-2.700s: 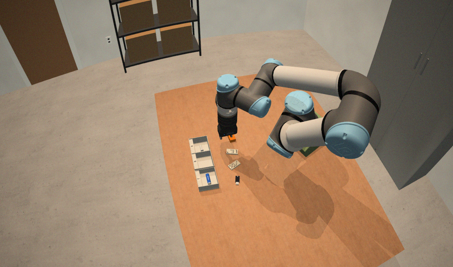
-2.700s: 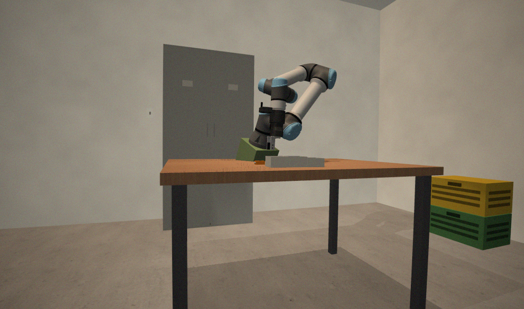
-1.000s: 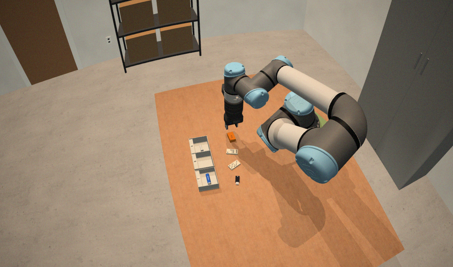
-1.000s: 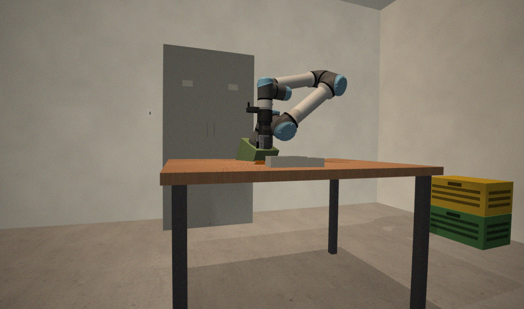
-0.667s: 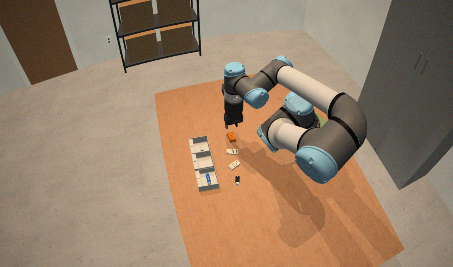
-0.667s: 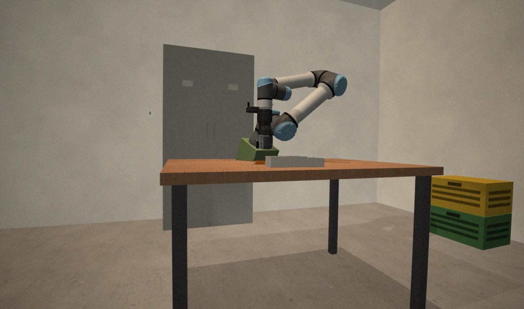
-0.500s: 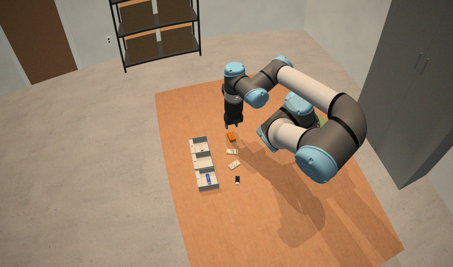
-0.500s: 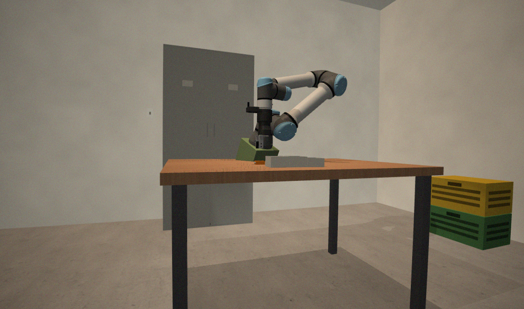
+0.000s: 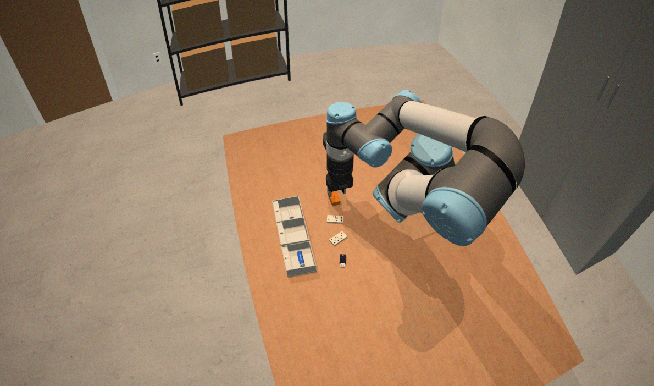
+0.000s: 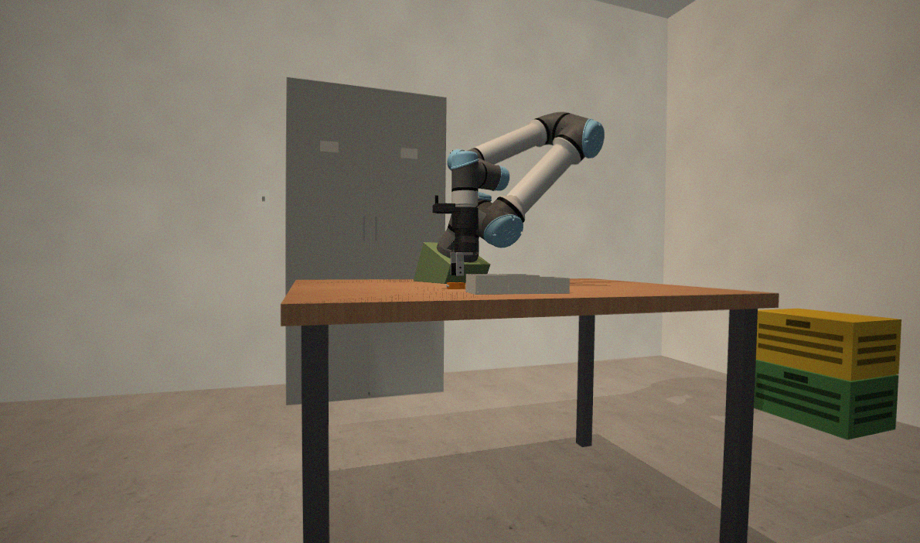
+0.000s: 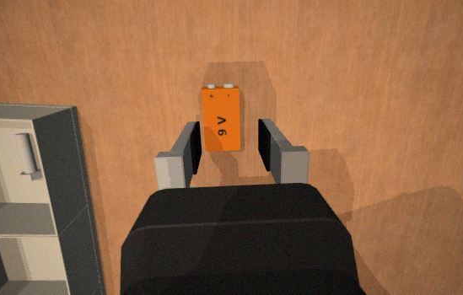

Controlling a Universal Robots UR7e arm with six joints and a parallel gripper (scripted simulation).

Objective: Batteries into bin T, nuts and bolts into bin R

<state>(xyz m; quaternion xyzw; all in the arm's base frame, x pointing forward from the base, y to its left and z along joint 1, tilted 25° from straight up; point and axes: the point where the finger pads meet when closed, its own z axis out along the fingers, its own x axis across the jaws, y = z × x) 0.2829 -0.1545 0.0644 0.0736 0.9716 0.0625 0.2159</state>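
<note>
An orange 9 V battery (image 11: 221, 119) lies flat on the table; it also shows in the top view (image 9: 336, 199). My gripper (image 11: 229, 136) is open and low over it, one finger on each side of its near end, not gripping; it also shows in the top view (image 9: 338, 193) and the exterior view (image 10: 457, 271). A grey row of three bins (image 9: 293, 235) lies to the left. Its far bin holds a grey bolt (image 11: 28, 155). Its near bin holds a blue battery (image 9: 300, 258). The bins' letters are not readable now.
Two white dominoes (image 9: 334, 219) (image 9: 338, 237) and a small black USB stick (image 9: 342, 259) lie right of the bins. The bin row's dark wall (image 11: 70, 177) stands close to my left finger. A green wedge block (image 10: 436, 264) stands behind the arm.
</note>
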